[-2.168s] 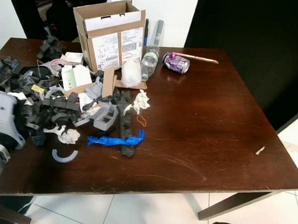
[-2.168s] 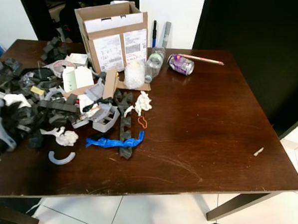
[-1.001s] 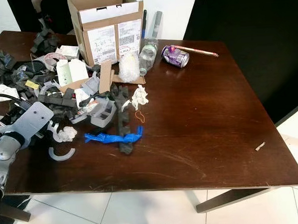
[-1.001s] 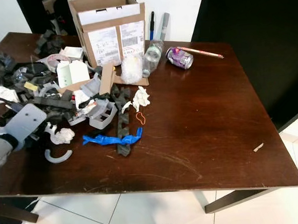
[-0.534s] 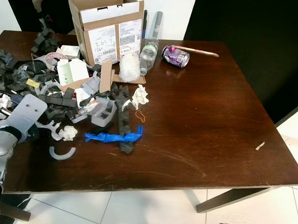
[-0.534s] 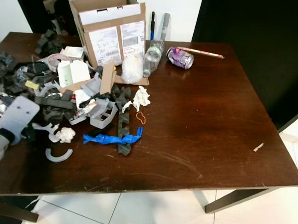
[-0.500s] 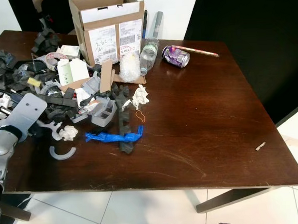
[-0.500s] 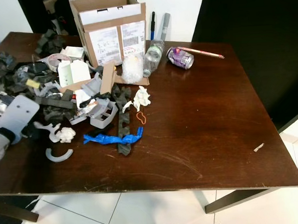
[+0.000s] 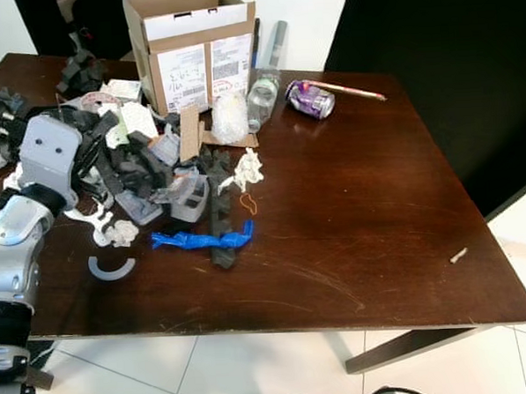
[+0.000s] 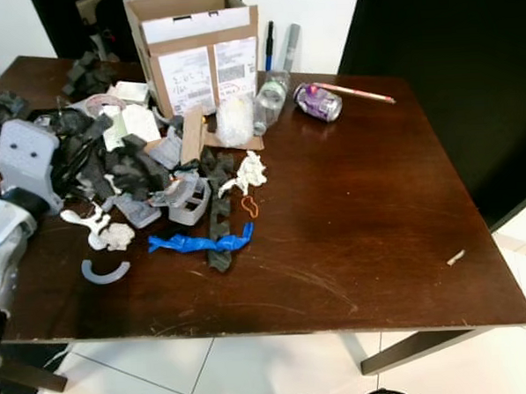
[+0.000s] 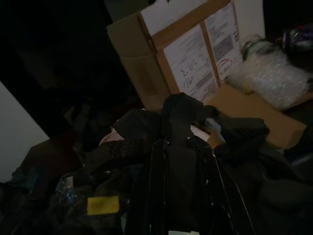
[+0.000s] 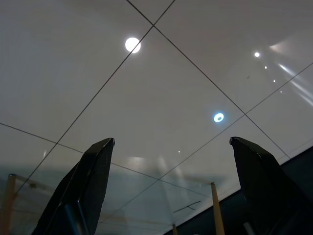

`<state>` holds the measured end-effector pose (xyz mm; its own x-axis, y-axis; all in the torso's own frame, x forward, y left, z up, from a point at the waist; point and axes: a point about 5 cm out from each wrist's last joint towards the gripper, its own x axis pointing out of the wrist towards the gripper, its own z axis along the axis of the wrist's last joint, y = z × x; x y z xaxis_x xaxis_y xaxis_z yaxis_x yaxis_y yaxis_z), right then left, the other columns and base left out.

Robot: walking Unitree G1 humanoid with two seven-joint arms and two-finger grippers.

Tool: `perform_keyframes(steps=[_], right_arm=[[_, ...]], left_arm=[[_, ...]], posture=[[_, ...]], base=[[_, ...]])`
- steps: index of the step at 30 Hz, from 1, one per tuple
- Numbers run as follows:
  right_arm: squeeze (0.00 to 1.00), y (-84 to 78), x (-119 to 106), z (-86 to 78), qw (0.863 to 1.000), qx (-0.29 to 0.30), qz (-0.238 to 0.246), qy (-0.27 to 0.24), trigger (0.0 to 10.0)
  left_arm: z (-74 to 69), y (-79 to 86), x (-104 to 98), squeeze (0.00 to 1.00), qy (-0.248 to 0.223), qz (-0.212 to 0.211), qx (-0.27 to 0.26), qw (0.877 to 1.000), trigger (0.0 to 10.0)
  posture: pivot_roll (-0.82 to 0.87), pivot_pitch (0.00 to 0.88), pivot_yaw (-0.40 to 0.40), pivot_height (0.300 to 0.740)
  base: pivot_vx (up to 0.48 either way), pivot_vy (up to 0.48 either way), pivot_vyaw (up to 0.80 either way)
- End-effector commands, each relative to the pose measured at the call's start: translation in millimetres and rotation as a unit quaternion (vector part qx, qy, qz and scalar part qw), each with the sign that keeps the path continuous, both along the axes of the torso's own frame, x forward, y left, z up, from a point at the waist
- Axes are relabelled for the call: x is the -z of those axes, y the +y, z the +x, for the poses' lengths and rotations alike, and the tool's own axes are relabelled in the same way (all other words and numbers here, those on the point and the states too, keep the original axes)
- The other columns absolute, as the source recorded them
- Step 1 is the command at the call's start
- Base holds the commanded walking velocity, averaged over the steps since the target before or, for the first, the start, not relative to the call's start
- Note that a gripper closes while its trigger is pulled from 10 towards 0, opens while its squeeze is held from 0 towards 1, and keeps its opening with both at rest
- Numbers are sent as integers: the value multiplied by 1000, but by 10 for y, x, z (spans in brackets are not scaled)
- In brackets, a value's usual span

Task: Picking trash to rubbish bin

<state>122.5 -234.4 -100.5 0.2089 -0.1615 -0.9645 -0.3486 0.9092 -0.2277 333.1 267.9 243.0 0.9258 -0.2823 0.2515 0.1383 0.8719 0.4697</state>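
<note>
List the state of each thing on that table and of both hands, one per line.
Cardboard box: upright, top flaps open.
Purple can: lying on its side.
Clear bottle: tipped over against the box.
Pencil: lying flat behind the can.
Blue wrapper: twisted, flat on the table.
Left hand: shut on dark foam scraps.
Right hand: open, over the floor tiles.

The two head cameras look forward and down from above the near edge of the dark wooden counter (image 9: pixel 361 209), sharing nearly the same scene, from the cardboard box (image 9: pixel 191 44) at the far side to the white floor tiles below. The left wrist camera sits close and low in dark foam scraps (image 11: pixel 181 122), facing that same box. The right wrist camera faces pale floor tiles (image 12: pixel 161 98).
</note>
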Motion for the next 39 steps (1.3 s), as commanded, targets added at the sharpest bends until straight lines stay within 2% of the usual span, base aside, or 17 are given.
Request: perform_keyframes(steps=[1,6,12,13,14,18,22,24,26,27,28,34,35,36,37,38,39], right_arm=[[0,-10,21,-79,1000,3,-4,13,10000],[0,-10,12,-50,1000,-1,-5,10,10000],[0,-6,10,-38,1000,-2,-5,9,10000],[0,0,9,-31,1000,-2,-4,8,10000],[0,5,8,-23,1000,-2,-3,6,10000],[0,15,7,-13,1000,-2,-2,4,10000],[0,37,9,0,1000,-1,0,2,10000],[0,40,9,1,1000,-1,1,2,10000],[0,52,9,11,1000,0,2,0,10000],[0,52,9,11,1000,0,2,0,10000],[0,67,9,24,1000,1,4,-3,10000],[0,93,6,51,1000,2,9,-10,10000],[0,104,5,63,1000,0,10,-13,10000],[0,104,5,63,1000,0,10,-13,10000],[0,117,5,72,1000,0,12,-16,10000],[0,117,5,72,1000,0,12,-16,10000],[0,132,3,89,1000,1,14,-20,10000]], left_arm=[[-4,-80,19,0,3,-20,20,1000,3529],[-56,-113,-204,0,-35,-48,37,998,4078],[-87,-98,-266,0,-46,-78,43,995,4824],[-107,-115,-294,0,-53,-108,56,991,8980],[-138,-161,-318,0,-58,-136,79,986,10000],[-195,-275,-335,0,-59,-167,124,976,10000],[-336,-595,-311,0,-43,-225,248,941,10000],[-355,-629,-307,0,-40,-228,261,937,10000],[-461,-797,-259,0,-17,-225,329,917,10000],[-461,-797,-259,0,-17,-225,329,917,10000],[-546,-947,-141,0,22,-211,380,900,10000],[-617,-1078,64,0,70,-195,410,888,10000],[-650,-1114,74,0,69,-232,429,870,10000],[-650,-1114,74,0,69,-232,429,870,10000],[-728,-1154,51,0,57,-295,467,832,10000],[-728,-1154,51,0,57,-295,467,832,10000],[-773,-1175,59,0,45,-345,483,804,10000]], posture=[[192,152,-108,740],[198,141,-111,740],[200,140,-111,740],[199,141,-110,740],[199,141,-110,740],[205,142,-109,740],[206,139,-106,740],[206,139,-106,740],[208,138,-104,740],[208,138,-104,740],[214,135,-102,740],[217,132,-101,740],[219,132,-99,740],[219,132,-99,740],[221,128,-94,740],[221,128,-94,740],[220,129,-92,740]], base=[[0,0,0],[0,0,0],[0,0,0],[0,0,0],[0,0,0],[0,0,0],[0,0,0],[0,0,0],[0,0,0],[0,0,0],[0,0,0],[0,0,0],[0,0,0],[0,0,0],[0,0,0],[0,0,0],[0,0,0]])
